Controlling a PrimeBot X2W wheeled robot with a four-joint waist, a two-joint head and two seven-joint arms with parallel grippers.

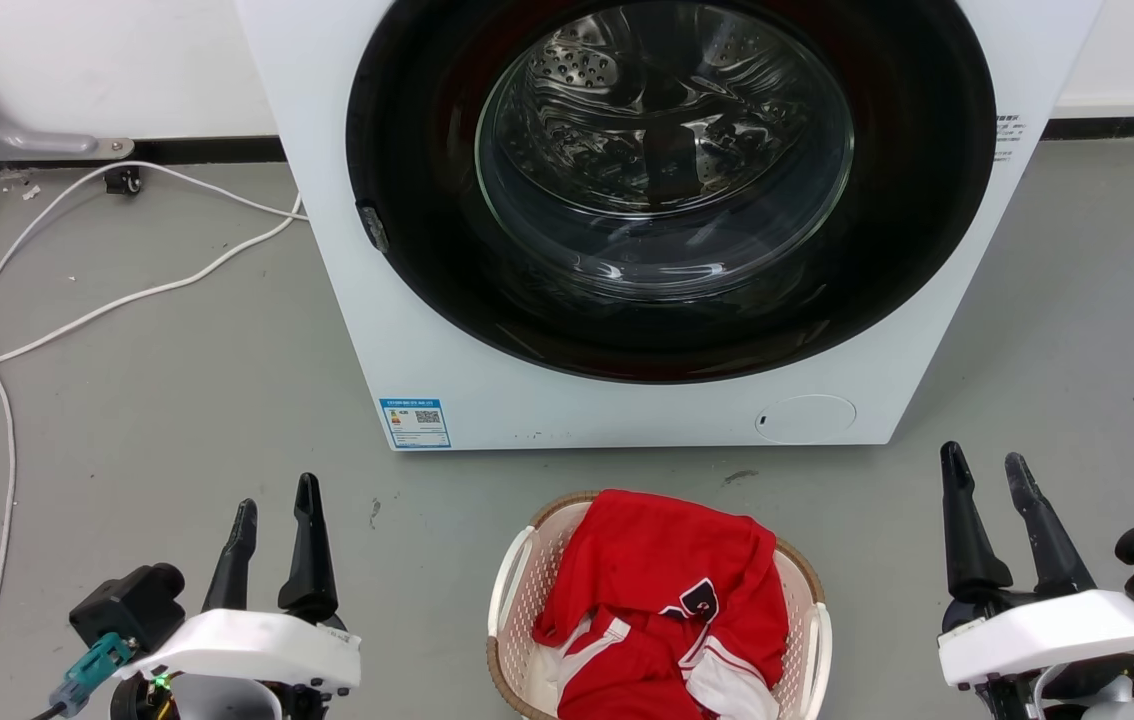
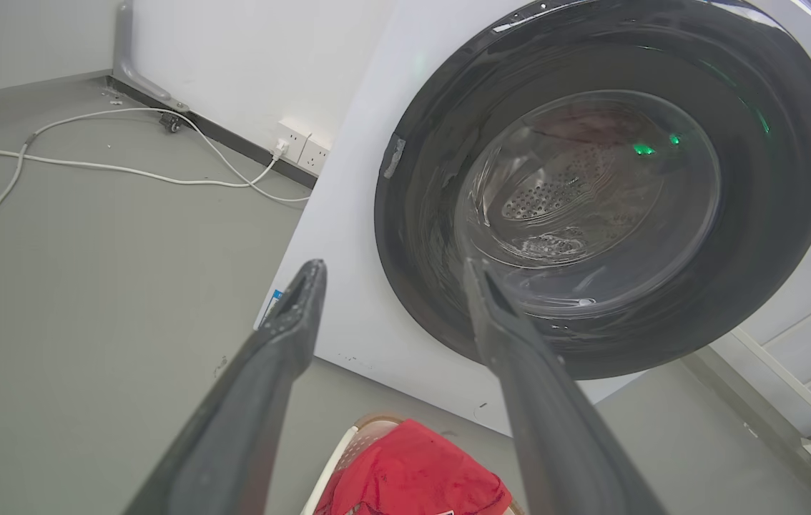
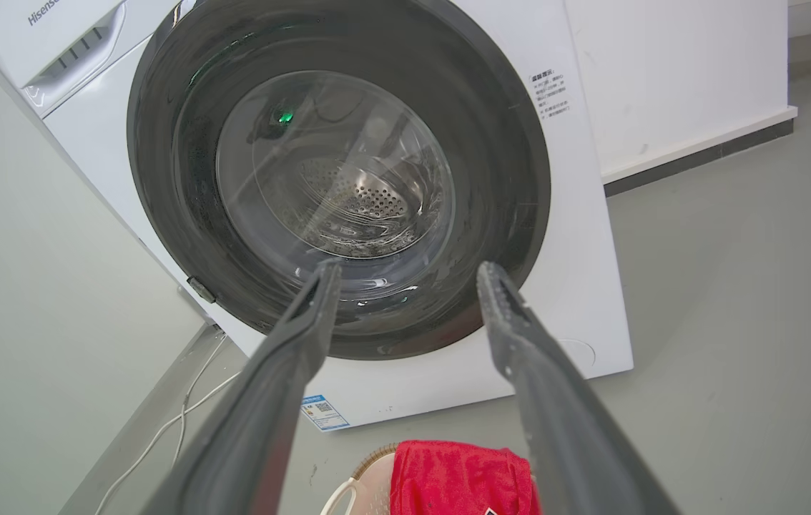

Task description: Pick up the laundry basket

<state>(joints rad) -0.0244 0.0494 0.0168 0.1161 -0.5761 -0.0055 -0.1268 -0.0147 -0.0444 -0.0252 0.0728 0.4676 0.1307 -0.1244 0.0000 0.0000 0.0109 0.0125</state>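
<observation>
The laundry basket [image 1: 517, 590] is cream with perforated walls, a brown rim and white side handles. It stands on the grey floor at the bottom centre of the head view, in front of the washer, with a red and white garment [image 1: 667, 600] heaped in it. My left gripper [image 1: 277, 490] is open at the lower left, well to the left of the basket and touching nothing. My right gripper [image 1: 985, 462] is open at the lower right, equally apart from it. The basket's rim [image 2: 348, 447] peeks in low in the left wrist view, and the basket [image 3: 359, 479] also shows in the right wrist view.
A white front-loading washer [image 1: 627, 400] with a dark round door [image 1: 667, 180], shut, stands just behind the basket. White cables [image 1: 107, 300] trail over the floor at the left, running to a wall socket [image 2: 302, 146]. Bare grey floor lies on both sides of the basket.
</observation>
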